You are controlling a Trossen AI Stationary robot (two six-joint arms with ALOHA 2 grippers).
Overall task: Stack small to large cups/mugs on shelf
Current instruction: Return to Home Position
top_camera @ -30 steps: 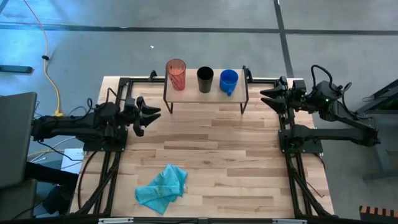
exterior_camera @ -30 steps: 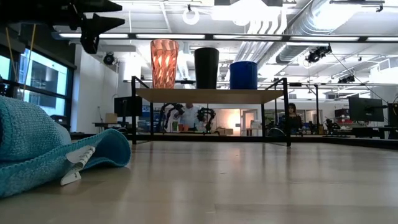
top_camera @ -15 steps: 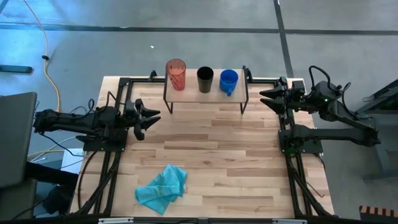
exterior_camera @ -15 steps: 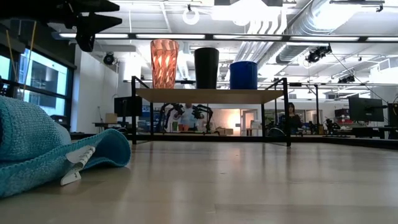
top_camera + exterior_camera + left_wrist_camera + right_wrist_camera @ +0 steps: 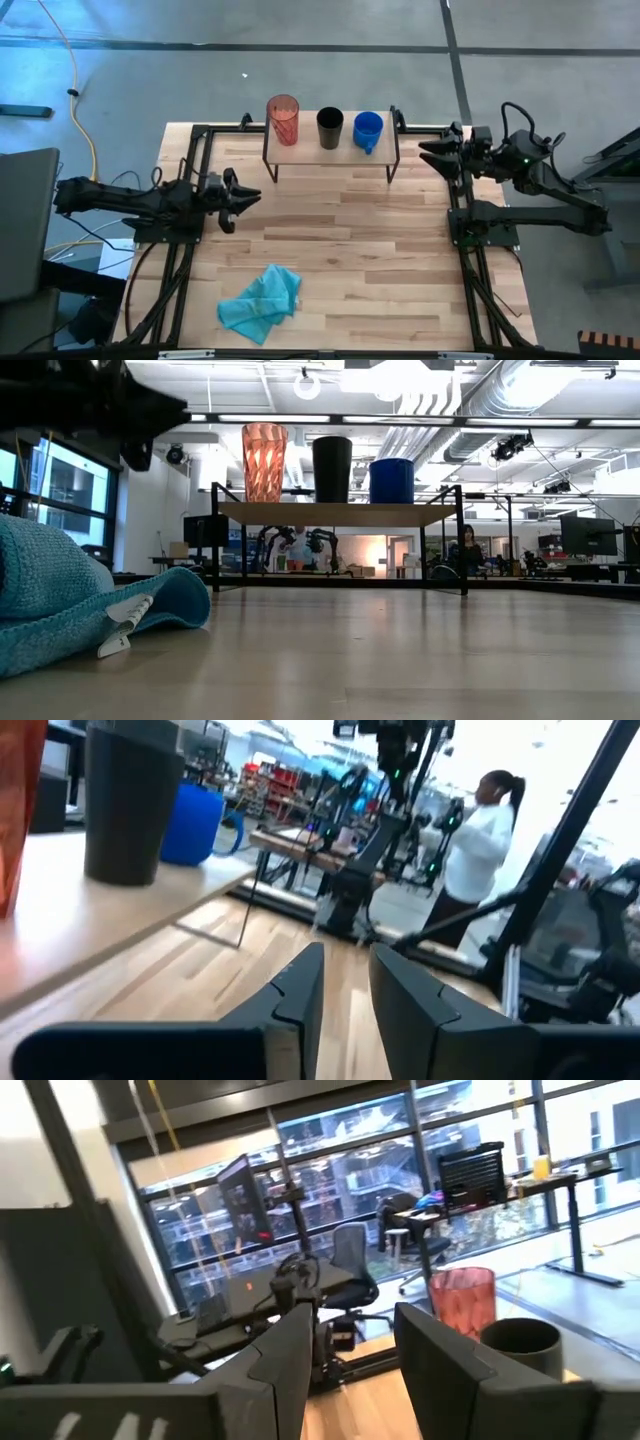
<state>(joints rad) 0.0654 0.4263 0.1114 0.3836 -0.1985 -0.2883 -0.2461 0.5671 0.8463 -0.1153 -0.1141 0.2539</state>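
On the shelf (image 5: 308, 153) at the table's far edge stand three vessels in a row: a red ribbed tumbler (image 5: 283, 118), a black cup (image 5: 330, 127) and a blue mug (image 5: 367, 130), each upright on its base. My left gripper (image 5: 250, 196) hovers near the table's left side, short of the shelf's left end, pointing level. Its fingers (image 5: 300, 990) stand a narrow gap apart with nothing between them. My right gripper (image 5: 425, 155) waits open and high at the shelf's right end, holding nothing.
A crumpled teal cloth (image 5: 262, 303) lies near the table's front left. The shelf stands on thin black legs (image 5: 214, 540), with bare tabletop (image 5: 340, 250) under and before it. A person (image 5: 478, 835) stands in the room beyond the table.
My left gripper has sunk and drifted a little toward the table's near edge and the middle. Its fingers have drawn closer together. The cups and the cloth have not moved.
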